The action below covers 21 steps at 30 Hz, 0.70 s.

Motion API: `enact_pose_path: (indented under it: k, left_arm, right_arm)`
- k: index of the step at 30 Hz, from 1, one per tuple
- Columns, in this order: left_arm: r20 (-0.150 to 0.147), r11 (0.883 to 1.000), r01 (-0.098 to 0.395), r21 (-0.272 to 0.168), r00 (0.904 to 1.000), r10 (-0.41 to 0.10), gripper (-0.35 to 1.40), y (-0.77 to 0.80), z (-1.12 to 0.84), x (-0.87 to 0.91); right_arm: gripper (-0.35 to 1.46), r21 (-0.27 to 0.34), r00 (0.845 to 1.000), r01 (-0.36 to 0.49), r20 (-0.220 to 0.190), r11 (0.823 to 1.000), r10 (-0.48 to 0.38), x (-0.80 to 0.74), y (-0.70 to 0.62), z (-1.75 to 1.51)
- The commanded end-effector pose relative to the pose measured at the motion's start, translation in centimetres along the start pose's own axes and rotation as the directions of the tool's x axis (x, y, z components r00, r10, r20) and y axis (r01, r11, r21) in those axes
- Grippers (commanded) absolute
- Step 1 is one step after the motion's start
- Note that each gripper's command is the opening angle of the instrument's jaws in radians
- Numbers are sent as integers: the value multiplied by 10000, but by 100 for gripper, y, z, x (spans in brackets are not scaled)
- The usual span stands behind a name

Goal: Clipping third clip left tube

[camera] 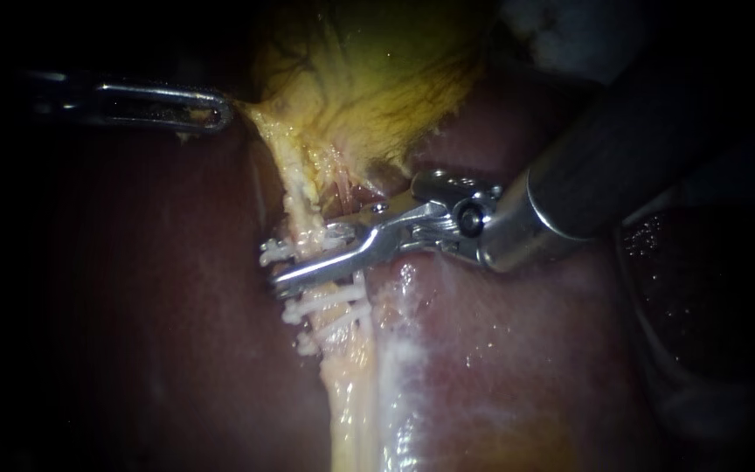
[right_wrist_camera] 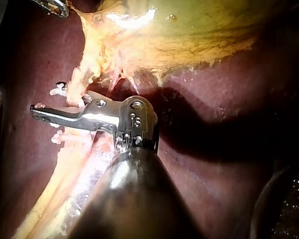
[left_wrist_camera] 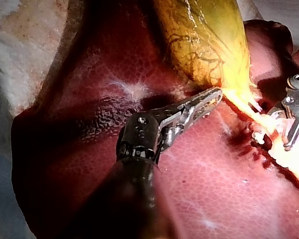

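The left tube [camera: 294,188], pale yellow, runs down from the yellow-green gallbladder [camera: 377,70] across the liver [camera: 150,306]. My right instrument [camera: 308,262] comes in from the upper right. Its long jaws stand astride this tube, one in front and one behind, parted around it with a white clip [camera: 274,253] at their level. Two white clips [camera: 325,306] sit on the tube just below the jaws. The right wrist view shows the same jaws [right_wrist_camera: 45,113] crossing the tube. My left instrument [camera: 216,112] is shut on the gallbladder's lower edge and holds it taut, as the left wrist view [left_wrist_camera: 212,97] also shows.
A thin reddish strand [camera: 342,183] lies beside the left tube under the gallbladder. Dark red liver [left_wrist_camera: 214,189] surrounds the site. White gauze [left_wrist_camera: 25,45] lies beyond the liver's edge. A dark rounded rim [right_wrist_camera: 284,204] sits beside my right shaft.
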Motion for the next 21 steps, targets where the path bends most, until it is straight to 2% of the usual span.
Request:
enact_pose_path:
  k: [1,7,12,21]
  left_arm:
    - [-1,10000,0,-3,10000,0,-35,0,0,0]
    - [-1,10000,1,-5,10000,-1,-35,0,0,0]
    - [-1,10000,2,-4,10000,-2,-35,0,0,0]
    - [-2,10000,3,-3,10000,-3,-35,0,0,0]
  right_arm:
    - [39,5,10000,-4,-1,10000,4,0,0,0]
    - [-6,0,10000,-9,4,10000,9,0,-1,-2]
    - [-35,-5,10000,-66,13,10000,66,0,-1,-1]
    - [-35,-39,9994,-337,35,9994,337,-5,-1,1]
